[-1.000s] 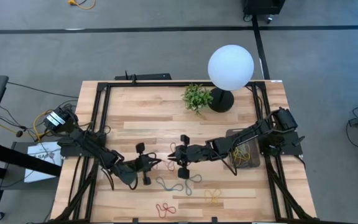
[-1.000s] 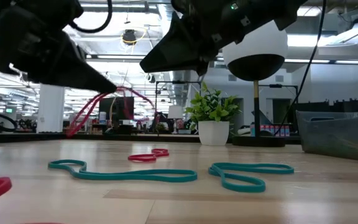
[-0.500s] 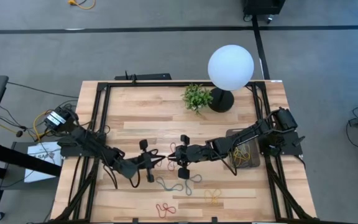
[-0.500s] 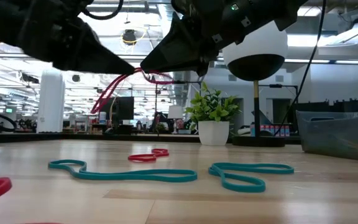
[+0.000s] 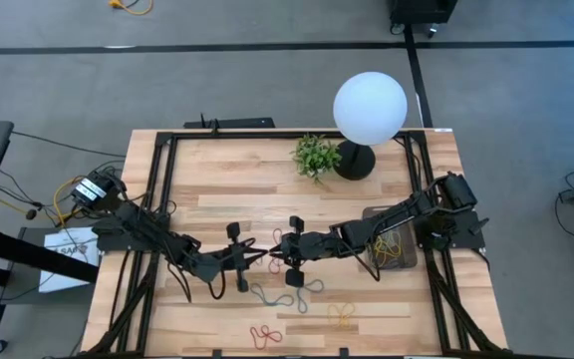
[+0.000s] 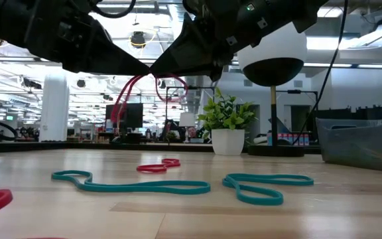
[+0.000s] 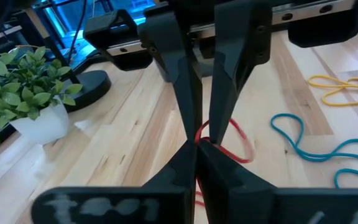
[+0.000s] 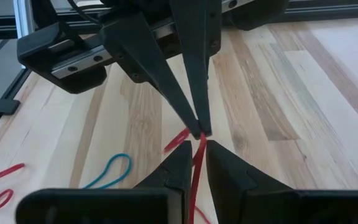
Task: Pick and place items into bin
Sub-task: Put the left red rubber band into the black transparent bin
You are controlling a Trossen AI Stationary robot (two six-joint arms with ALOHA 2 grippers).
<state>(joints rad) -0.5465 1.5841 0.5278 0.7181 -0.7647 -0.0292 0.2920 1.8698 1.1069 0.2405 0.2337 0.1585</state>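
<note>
A red rubber band (image 6: 126, 94) hangs in the air over the table's middle, and my left gripper (image 7: 196, 149) is shut on it. My right gripper (image 8: 197, 158) meets the left tip to tip (image 5: 267, 255). It is open by a narrow gap, and the band's red strand (image 8: 196, 163) runs between its fingers; whether it touches them I cannot tell. Other bands lie flat on the wood: teal (image 5: 279, 296), yellow (image 5: 342, 315) and red (image 5: 265, 336). The dark bin (image 5: 392, 245) stands at the table's right, under the right arm, with bands inside. My left gripper pinches the red band at its upper part (image 7: 202, 139) between the ends of its two fingers. The fingers come nearly level from the table's left. The band droops slack in loops (image 6: 119, 103) below the fingers, clear of the table.
A small potted plant (image 5: 315, 156) and a lamp with a white globe (image 5: 370, 108) stand at the far side. In the low view, two teal bands (image 6: 131, 183) (image 6: 268, 184) and a red one (image 6: 158, 166) lie under the grippers. A black frame runs round the table.
My left gripper has gone toward the table's right and a little up, carrying the red band to the still right gripper until the tips meet. The band has swung along with it and stays clear of the table.
</note>
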